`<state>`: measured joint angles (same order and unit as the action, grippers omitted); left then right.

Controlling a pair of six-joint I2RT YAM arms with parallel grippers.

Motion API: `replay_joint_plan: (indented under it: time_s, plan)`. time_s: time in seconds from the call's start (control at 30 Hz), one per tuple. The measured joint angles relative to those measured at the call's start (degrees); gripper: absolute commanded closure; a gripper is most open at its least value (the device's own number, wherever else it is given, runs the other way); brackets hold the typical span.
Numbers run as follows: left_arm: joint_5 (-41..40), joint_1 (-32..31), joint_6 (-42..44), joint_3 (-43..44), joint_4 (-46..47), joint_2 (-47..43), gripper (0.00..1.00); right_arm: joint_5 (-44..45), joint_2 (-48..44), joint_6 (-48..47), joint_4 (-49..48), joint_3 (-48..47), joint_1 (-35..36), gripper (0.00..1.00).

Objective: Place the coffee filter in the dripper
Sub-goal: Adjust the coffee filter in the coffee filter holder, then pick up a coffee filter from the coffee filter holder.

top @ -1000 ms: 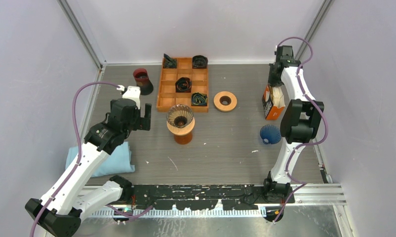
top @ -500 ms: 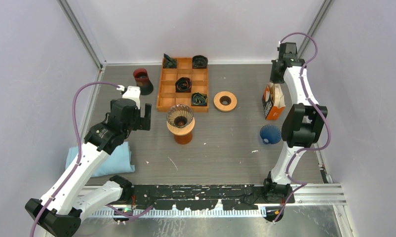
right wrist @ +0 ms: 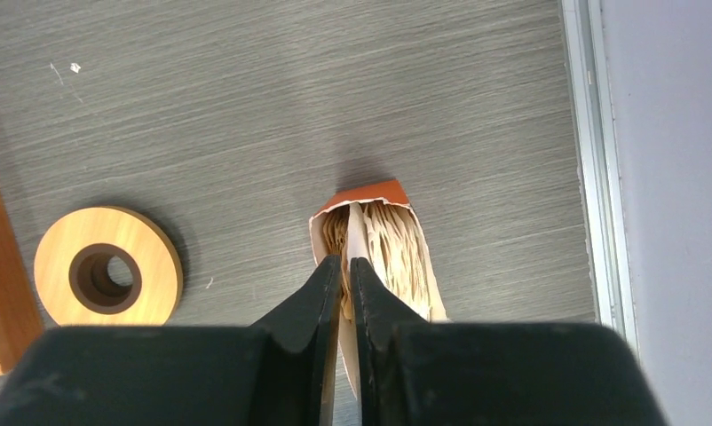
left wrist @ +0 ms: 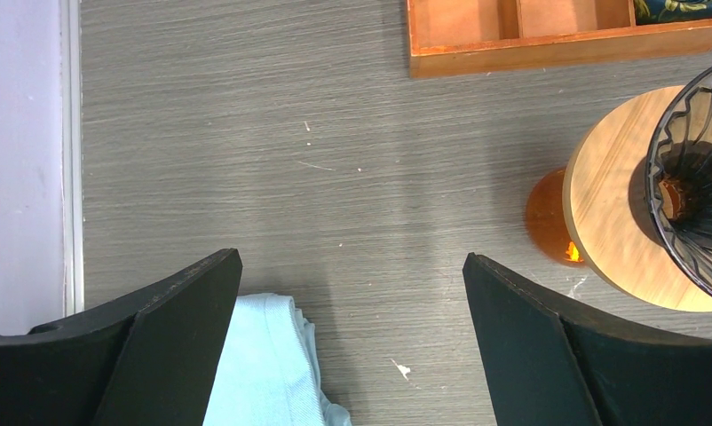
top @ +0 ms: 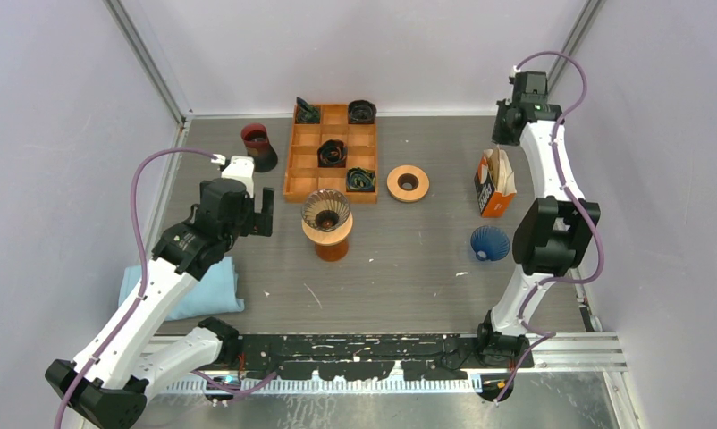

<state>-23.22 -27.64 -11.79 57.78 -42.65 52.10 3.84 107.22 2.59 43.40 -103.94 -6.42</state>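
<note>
Nothing held between the nearly closed fingers of right gripper, over open orange box of filters at the right of table. Dripper sits on wooden stand mid-table, well apart from filters. Left gripper spread wide, grasping nothing, beside dripper, above edge of cloth.

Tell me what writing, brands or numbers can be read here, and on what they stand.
No text can be read in any view.
Orange filter box: any print on its side is too small and blurred to read.
Wooden tray, dripper, wooden ring: no lettering shows.
</note>
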Motion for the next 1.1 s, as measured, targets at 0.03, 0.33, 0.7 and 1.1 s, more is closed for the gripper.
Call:
replay_joint_plan:
  time_s: [0.03,0.33,0.7,1.1]
  plan:
    - [0.1,0.0,0.0,0.0,0.0,0.0,0.01,-0.3,-0.3,0.3,0.0,0.0,-0.2,0.75]
    - [0.3,0.0,0.0,0.0,0.0,-0.2,0.01,0.4,-5.0,1.3,-0.6,4.0,-1.4,0.68]
    - [0.5,0.0,0.0,0.0,0.0,-0.3,0.01,-0.3,-5.9,2.3,-2.1,6.8,-2.0,0.68]
    - [0.5,0.0,0.0,-0.1,0.0,-0.3,0.01,-1.2,-5.4,3.2,-3.2,6.8,-2.1,0.68]
